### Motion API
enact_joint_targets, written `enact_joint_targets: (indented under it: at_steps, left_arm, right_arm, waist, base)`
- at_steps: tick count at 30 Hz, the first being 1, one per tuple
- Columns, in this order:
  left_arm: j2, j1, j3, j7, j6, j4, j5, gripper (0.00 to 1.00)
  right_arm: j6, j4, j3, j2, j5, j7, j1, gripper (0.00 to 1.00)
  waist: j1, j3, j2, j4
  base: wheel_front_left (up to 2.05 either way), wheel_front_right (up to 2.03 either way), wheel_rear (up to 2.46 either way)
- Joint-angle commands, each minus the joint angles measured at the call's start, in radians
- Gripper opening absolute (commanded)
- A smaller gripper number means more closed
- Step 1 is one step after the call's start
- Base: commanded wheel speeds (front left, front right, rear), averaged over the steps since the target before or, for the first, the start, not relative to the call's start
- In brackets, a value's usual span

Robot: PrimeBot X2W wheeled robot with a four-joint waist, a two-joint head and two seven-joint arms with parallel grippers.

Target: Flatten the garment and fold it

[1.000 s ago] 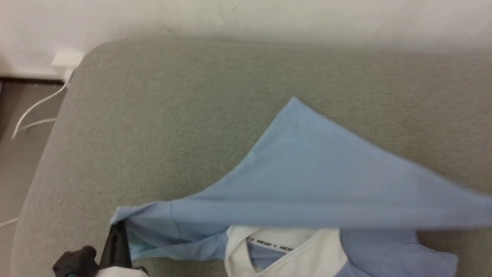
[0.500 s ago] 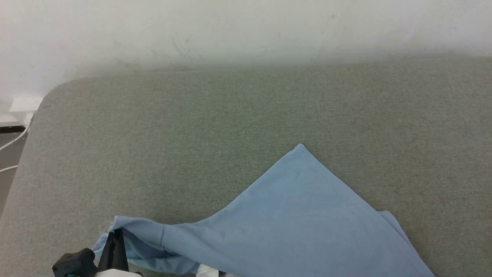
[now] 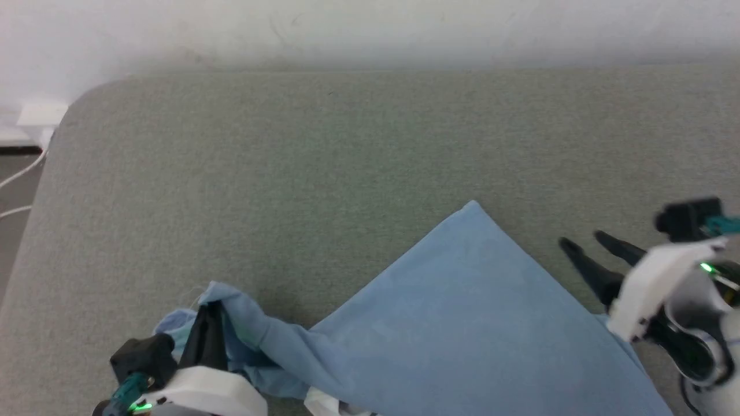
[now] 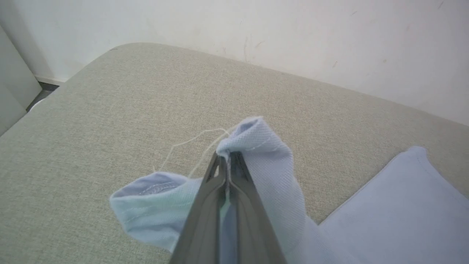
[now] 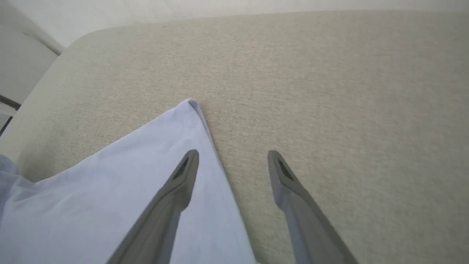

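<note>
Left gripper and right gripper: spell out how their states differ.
The left gripper is shut on the garment, pinching a bunched corner; the right gripper is open, holding nothing. The left gripper's fingers are wrapped in crumpled cloth; the right gripper's fingers straddle the garment's flat edge. Both point toward the wall.

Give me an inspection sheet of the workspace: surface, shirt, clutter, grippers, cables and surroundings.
Surface: grey-green padded top with a rounded far-left corner.
Job's things: light blue garment, not flat, folded over itself with a pointed corner toward the wall; a loose thread hangs at the pinched hem.
Clutter: nothing seen.
Grippers: left gripper shut on a bunched edge of the garment; right gripper open at the garment's right edge, one finger above cloth, the other above the bare surface.
Cables: white cables on the floor past the left edge.
Surroundings: white wall behind; small white box at its foot.
</note>
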Motion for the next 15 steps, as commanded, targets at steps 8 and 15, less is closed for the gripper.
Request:
enact_joint_targets:
  at_steps: [8, 15]
  left_arm:
    - [-0.049, -0.105, -0.044, -0.035, -0.049, 0.061, 0.010, 0.00]
    - [-0.081, -0.147, -0.060, -0.062, -0.072, 0.105, 0.003, 0.00]
  right_arm:
    - [-0.001, 0.222, 0.279, -0.021, 0.054, 0.129, -0.325, 1.00]
    - [-0.001, 0.409, 0.421, -0.020, 0.110, 0.249, -0.484, 1.00]
  waist:
    - [-0.0002, 0.106, 0.0000, 0.111]
    - [-0.0002, 0.151, 0.0000, 0.154]
  base:
    - [0.00, 0.00, 0.00]
    - [0.00, 0.00, 0.00]
